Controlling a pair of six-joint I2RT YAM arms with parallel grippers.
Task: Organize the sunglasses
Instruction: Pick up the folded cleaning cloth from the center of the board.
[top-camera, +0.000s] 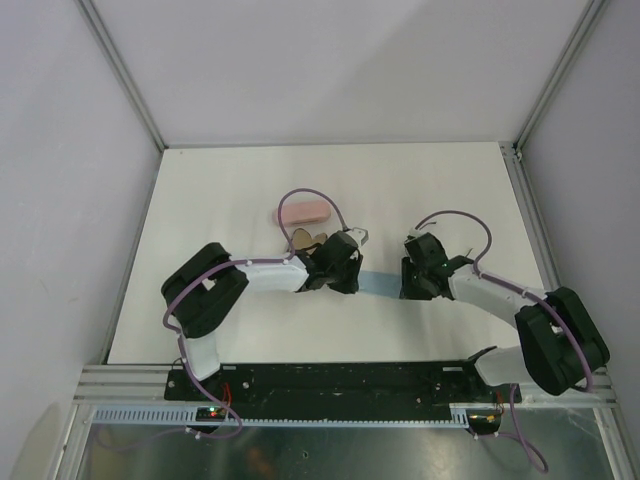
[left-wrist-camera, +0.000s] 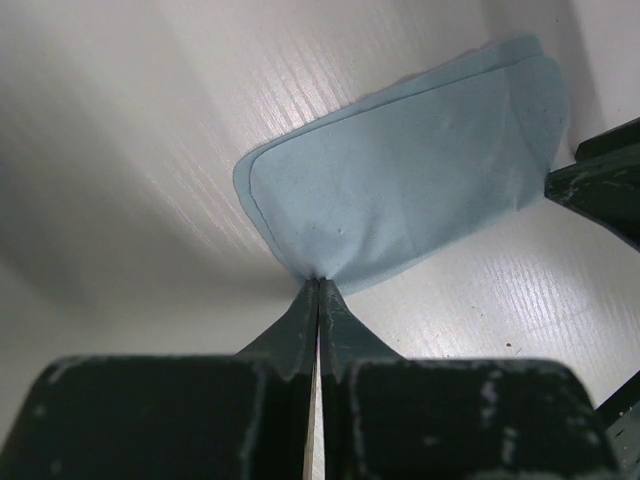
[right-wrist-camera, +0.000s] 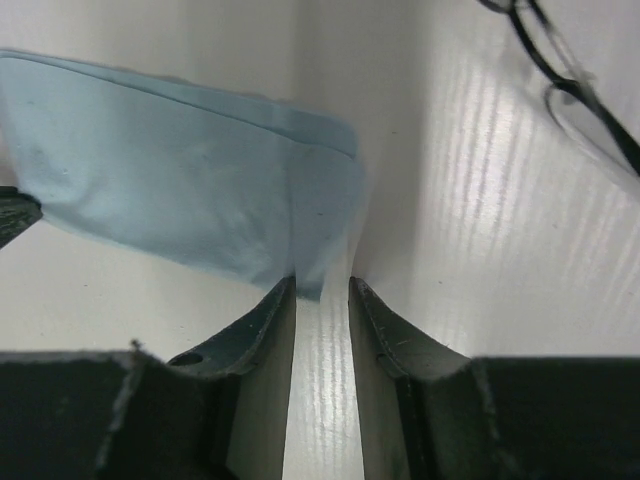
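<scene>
White table (top-camera: 450, 190): thin dark-wire sunglasses (right-wrist-camera: 572, 86), clear lens; L jaws pinch cloth (left-wrist-camera: 400, 170), R jaws ajar.

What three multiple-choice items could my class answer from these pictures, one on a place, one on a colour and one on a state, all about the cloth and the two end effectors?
1. Where does the cloth lie?
A. Between the left end effector and the right end effector.
B. Far off to the left of both.
C. Far off to the right of both.

2. What colour is the cloth?
A. Red.
B. Green.
C. Light blue.

3. In what state is the left end effector?
A. Wide open.
B. Shut on a corner of the cloth.
C. Out of view.

Key:
1 A, because the top view shows the cloth spanning the gap between them.
2 C, because both wrist views show it pale blue.
3 B, because the left wrist view shows the fingers pressed together on the cloth's corner.
</scene>
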